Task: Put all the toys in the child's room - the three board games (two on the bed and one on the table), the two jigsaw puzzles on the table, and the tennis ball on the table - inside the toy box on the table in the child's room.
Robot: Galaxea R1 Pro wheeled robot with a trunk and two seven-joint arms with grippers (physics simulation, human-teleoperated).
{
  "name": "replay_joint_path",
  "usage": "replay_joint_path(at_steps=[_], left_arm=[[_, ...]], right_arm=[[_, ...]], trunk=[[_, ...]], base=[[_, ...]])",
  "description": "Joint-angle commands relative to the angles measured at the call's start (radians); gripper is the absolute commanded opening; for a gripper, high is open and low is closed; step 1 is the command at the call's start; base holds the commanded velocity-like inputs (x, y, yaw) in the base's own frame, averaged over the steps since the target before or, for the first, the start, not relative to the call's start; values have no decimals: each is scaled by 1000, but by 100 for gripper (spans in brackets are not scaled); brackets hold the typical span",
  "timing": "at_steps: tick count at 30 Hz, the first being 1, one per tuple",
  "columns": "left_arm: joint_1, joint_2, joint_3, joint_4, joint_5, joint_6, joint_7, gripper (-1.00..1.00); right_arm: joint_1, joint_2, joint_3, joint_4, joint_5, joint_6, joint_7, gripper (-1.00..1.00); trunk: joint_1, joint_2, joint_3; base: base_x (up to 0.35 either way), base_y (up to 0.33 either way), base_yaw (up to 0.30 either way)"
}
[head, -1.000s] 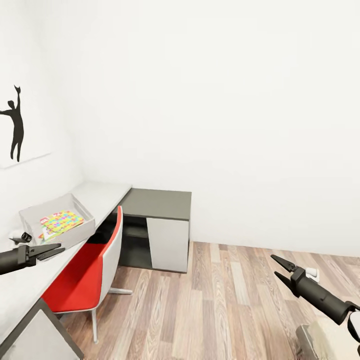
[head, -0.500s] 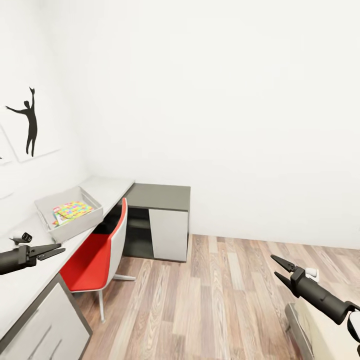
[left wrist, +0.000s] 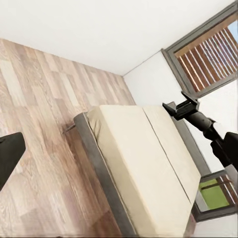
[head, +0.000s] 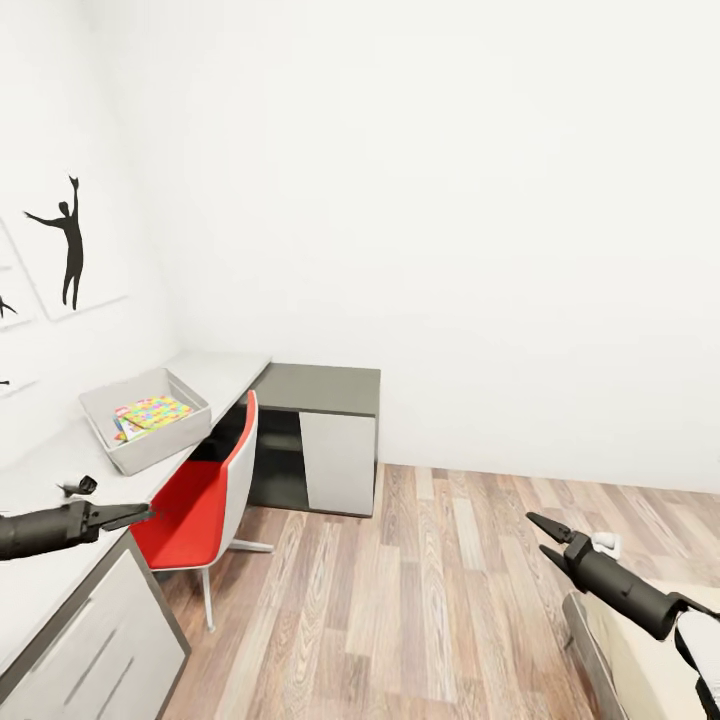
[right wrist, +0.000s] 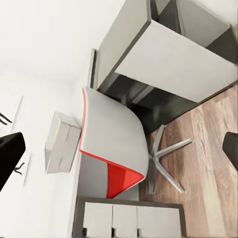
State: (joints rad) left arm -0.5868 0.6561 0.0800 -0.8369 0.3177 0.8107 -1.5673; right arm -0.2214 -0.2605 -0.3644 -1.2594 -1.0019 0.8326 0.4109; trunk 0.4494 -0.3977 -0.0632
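The toy box [head: 146, 418] sits on the desk [head: 45, 480] ahead of the left claw [head: 135, 516] and a little further along the desk top, close to the wall. Bright, many-coloured flat pieces lie inside it (board games or puzzles, too small to tell apart). In the right wrist view the same box [right wrist: 60, 141] shows as a pale tray beyond the red chair [right wrist: 111, 148].

The left claw hangs over the desk's near edge, pointing out across the room, away from the wall, its two thin fingers wide open with nothing between them. The right claw [head: 545, 536] reaches forward over the wooden floor [head: 420, 600], its fingers parted in a narrow V, also empty.

The relation that matters: the bed [head: 650, 660] lies just below and to the outer side of the right claw, its corner almost under that arm, while it is well apart from the left claw, across the floor. In the left wrist view the bed [left wrist: 148, 163] runs lengthwise away from the left claw, its top bare where visible; no board game shows on it there.

My judgement is that the robot is on its way between desk and bed, and that the right arm is the nearer one for any pick from the mattress, with the box then lying across the room on the left arm's side.
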Motion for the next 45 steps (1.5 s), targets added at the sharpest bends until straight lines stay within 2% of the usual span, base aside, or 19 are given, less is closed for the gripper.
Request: replay_joint_path(at_steps=[1, 5, 6, 9, 12, 14, 18, 21, 25, 26, 27, 30, 31, 33, 36, 38, 40, 43, 45], left_arm=[[-1, -12, -34, -25, 0, 15, -4, 100], [-1, -84, -120, -128, -4, 21, -4, 100], [-1, -112, -165, -163, -10, 21, -4, 100], [-1, -146, -256, -197, -36, 21, -4, 100], [-2, -199, -294, -203, -74, 22, 65, 100], [-3, -240, -303, -200, -100, 25, 143, 100], [-4, -310, -307, -191, -139, 51, 314, 100], [-7, -364, -307, -133, -155, 67, 512, 100], [-13, -422, -305, 21, -160, 58, 802, 100], [-13, -443, -303, 83, -162, 31, 908, 100], [-13, -448, -303, 103, -161, 18, 941, 100], [-13, -480, -303, 236, -160, -81, 1115, 100], [-13, -489, -303, 265, -160, -100, 1142, 100], [-12, -526, -304, 402, -161, -200, 1249, 100], [-11, -559, -305, 638, -160, -408, 1400, 100], [-8, -573, -305, 741, -159, -509, 1462, 100], [19, -584, -305, 818, -157, -618, 1520, 100], [122, -588, -305, 850, -155, -730, 1554, 100], [177, -587, -305, 859, -154, -790, 1562, 100]], right_arm=[[-9, 2, 6, 5, 40, -12, -3, 100], [-28, 5, 15, 27, 93, -28, -9, 100], [-34, 5, 18, 38, 99, -30, -10, 100], [-40, 6, 20, 51, 105, -33, -10, 100], [-41, 7, 22, 54, 110, -38, -15, 100], [-41, 7, 22, 55, 111, -44, -28, 100], [-42, 10, 43, 60, 112, -70, -119, 100], [-54, 10, 81, 69, 112, -93, -230, 100], [-94, 11, 144, 134, 111, -105, -320, 100], [-127, 15, 163, 191, 112, -112, -338, 100], [-137, 18, 170, 213, 112, -116, -344, 100], [-175, 29, 222, 379, 121, -169, -386, 100], [-177, 30, 235, 405, 127, -182, -395, 100], [-184, 39, 318, 500, 177, -239, -435, 100], [-187, 99, 472, 635, 302, -359, -497, 100], [-185, 137, 527, 729, 356, -426, -521, 100], [-181, 177, 566, 901, 406, -534, -538, 100], [-177, 205, 586, 1133, 454, -716, -546, 100], [-176, 215, 591, 1200, 484, -813, -547, 100]], trunk=[[1, -2, -2], [1, -2, -2], [1, -2, -2], [1, -2, -2], [1, -2, -2], [1, -2, -2], [1, -2, -3], [1, -2, -6], [1, -2, -11], [1, -2, -12], [1, -2, -13], [1, -2, -17], [1, -2, -18], [1, -2, -20], [1, -2, -24], [1, -2, -26], [1, -2, -29], [1, -2, -33], [1, -2, -36]], base=[[-2, 0, 0], [0, 0, 0], [0, 0, 0], [0, 0, 0], [0, 0, 0], [0, 0, 0], [0, 0, 0], [0, 0, 0], [0, 0, 0], [0, 0, 0], [0, 0, 0], [0, 0, 0], [0, 0, 0], [0, 0, 0], [0, 0, 0], [0, 0, 0], [0, 0, 0], [0, 0, 0], [0, 0, 0]])
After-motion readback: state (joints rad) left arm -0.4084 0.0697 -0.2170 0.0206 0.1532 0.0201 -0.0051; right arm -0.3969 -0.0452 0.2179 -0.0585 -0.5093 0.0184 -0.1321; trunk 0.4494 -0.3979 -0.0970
